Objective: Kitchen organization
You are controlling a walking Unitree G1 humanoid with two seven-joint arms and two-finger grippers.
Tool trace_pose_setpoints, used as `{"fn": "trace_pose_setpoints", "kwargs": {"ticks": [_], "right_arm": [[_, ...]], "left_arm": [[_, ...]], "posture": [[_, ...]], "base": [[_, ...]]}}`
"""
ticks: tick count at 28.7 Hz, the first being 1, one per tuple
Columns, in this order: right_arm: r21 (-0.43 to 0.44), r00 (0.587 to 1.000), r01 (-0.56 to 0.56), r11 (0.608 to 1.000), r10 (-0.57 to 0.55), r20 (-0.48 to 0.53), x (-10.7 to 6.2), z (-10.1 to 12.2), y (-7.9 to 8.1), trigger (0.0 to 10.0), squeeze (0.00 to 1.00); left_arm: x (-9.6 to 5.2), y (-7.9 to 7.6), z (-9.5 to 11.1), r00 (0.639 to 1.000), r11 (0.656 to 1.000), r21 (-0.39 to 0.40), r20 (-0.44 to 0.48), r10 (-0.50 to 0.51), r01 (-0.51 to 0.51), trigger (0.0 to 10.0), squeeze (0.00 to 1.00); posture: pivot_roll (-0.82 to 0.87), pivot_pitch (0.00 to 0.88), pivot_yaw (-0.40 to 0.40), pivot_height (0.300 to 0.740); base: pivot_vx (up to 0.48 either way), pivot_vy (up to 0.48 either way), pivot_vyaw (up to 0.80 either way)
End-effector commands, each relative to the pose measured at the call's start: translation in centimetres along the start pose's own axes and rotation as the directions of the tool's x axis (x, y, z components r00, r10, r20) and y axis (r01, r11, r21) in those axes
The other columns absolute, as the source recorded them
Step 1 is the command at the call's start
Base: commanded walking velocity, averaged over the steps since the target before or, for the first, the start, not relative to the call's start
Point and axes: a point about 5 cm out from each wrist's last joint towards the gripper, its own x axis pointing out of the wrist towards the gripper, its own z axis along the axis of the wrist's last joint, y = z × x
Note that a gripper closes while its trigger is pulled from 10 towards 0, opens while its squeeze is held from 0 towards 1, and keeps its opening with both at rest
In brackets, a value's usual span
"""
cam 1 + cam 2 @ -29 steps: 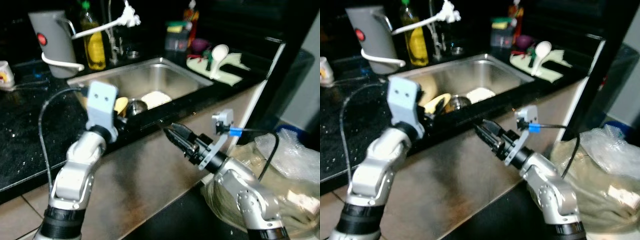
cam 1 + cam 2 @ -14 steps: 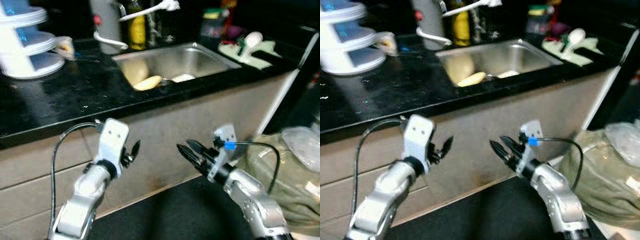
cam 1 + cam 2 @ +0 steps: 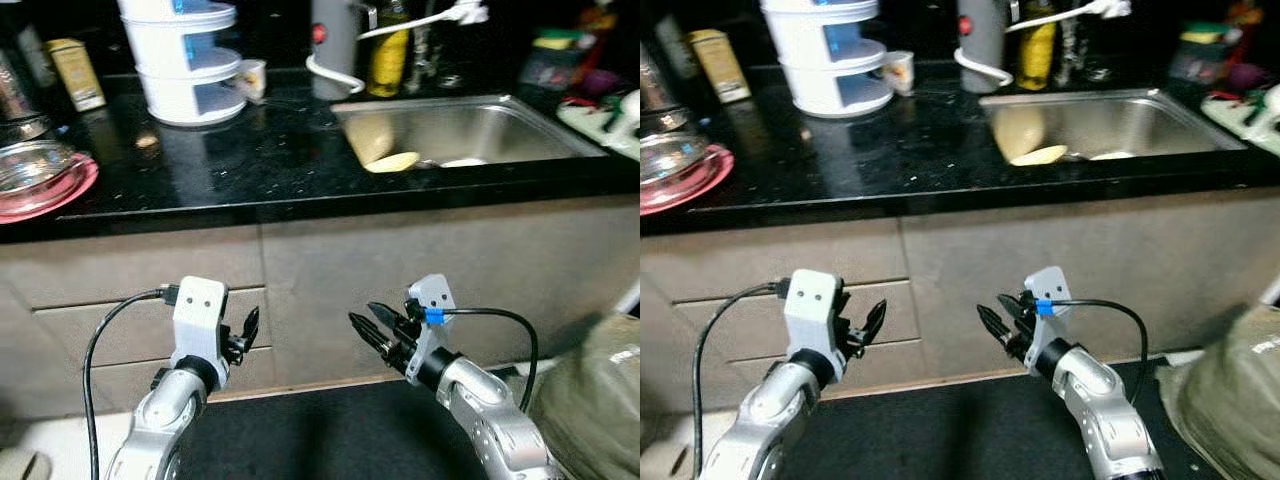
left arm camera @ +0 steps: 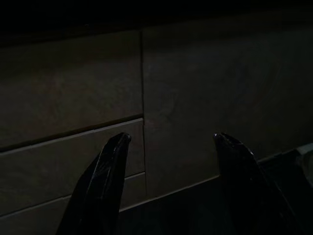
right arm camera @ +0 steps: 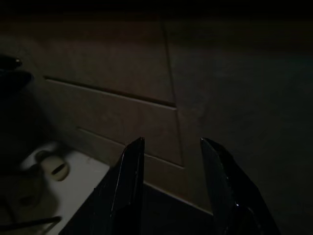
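Left claw [image 3: 246, 333] and right claw [image 3: 368, 325], both spread, empty, pointing at cabinet front [image 3: 400, 270]

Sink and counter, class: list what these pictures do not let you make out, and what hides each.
- Sink: its near floor is hidden by the counter edge in the eye views; the pale items inside cannot be identified.
- Glass bowl on the pink plate: cut off by the left edge.
- Yellow box: label too small to read.
- Wrist views: too dark beyond each open tool, left, right, and the cabinet front.

Silver arms, black fingers [image 3: 250, 325], white wrist blocks, black cables, blue tag.
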Motion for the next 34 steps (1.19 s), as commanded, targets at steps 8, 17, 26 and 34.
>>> {"fn": "trace_pose_setpoints", "kwargs": {"ticks": [8,17,26,34], "right_arm": [[0.03,0.999,-0.033,0.999,0.033,0.015,0.0,-0.4,0.0,10.0,0.0],[0.061,0.999,-0.042,0.997,0.041,0.014,0.1,-1.0,0.1,10.0,0.0],[0.073,0.999,-0.037,0.997,0.035,0.026,0.0,-1.2,0.1,10.0,0.0],[0.085,0.998,-0.047,0.995,0.044,0.038,0.1,-1.2,0.1,10.0,0.0]], "left_arm": [[0.2,-0.4,-0.2,1.0,1.0,0.024,0.029,0.007,-0.008,10.0,0.0],[0.2,-0.3,-0.7,1.0,1.0,0.018,0.031,0.0,-0.001,10.0,0.0],[0.1,-0.2,-1.0,0.999,0.999,0.032,0.033,0.002,-0.004,10.0,0.0],[0.2,-0.2,-0.8,0.999,0.999,0.05,0.044,0.005,-0.008,10.0,0.0]], "posture": [[-0.03,0.0,-0.048,0.74],[-0.02,0.0,-0.049,0.74],[-0.01,0.0,-0.041,0.74],[0.0,0.0,-0.042,0.74]], "base": [[0.0,0.0,0.75],[0.0,0.0,0.75],[0.0,0.0,0.75],[0.0,0.0,0.75]]}}
